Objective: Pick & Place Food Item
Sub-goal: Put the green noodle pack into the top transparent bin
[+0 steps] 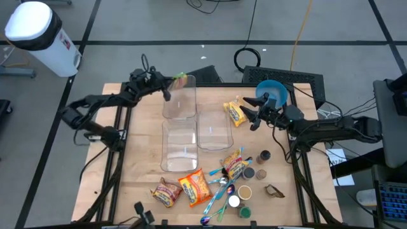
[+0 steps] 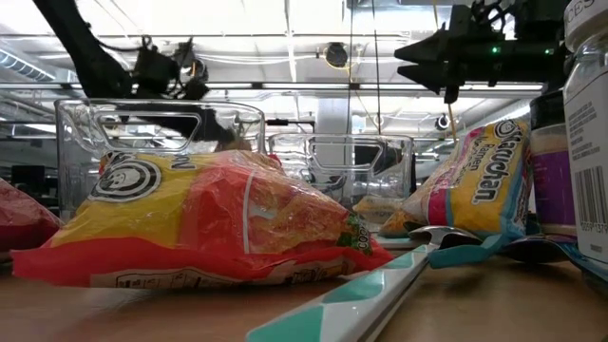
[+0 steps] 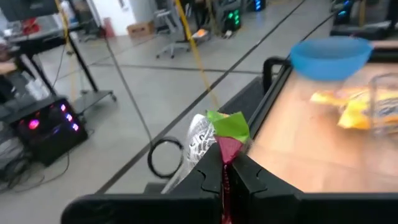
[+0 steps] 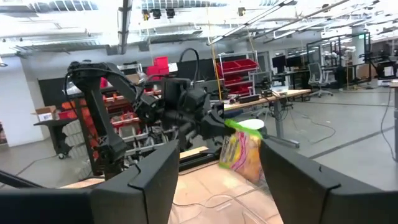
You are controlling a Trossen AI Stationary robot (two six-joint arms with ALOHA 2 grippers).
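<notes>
My left gripper (image 1: 173, 81) is shut on a small food packet (image 1: 184, 79) with a green top, a yellow and pink body and a white printed side. It holds the packet in the air above the far rim of a clear container (image 1: 180, 102). In the right wrist view the packet (image 4: 242, 152) hangs under the left arm's fingers. My right gripper (image 1: 251, 116) stands open in the air at the table's right. Nothing is between its fingers (image 4: 155, 180), and a yellow noodle packet (image 1: 235, 113) lies on the table just beside it. My left gripper pinches the packet's green-topped end (image 3: 227, 149) between its two fingers. The fingers come roughly level from the table's left. The packet is lifted clear and its body hangs below the fingers (image 4: 214, 124), with the green edge (image 4: 239, 126) uppermost.
Two more clear containers (image 1: 214, 130) (image 1: 179, 146) stand mid-table. A blue bowl (image 1: 271, 91) sits at the far right. Near the front edge lie several snack packets (image 1: 195, 186) (image 1: 166, 193) (image 1: 234, 164), spoons (image 1: 219, 194) and small jars (image 1: 261, 170).
</notes>
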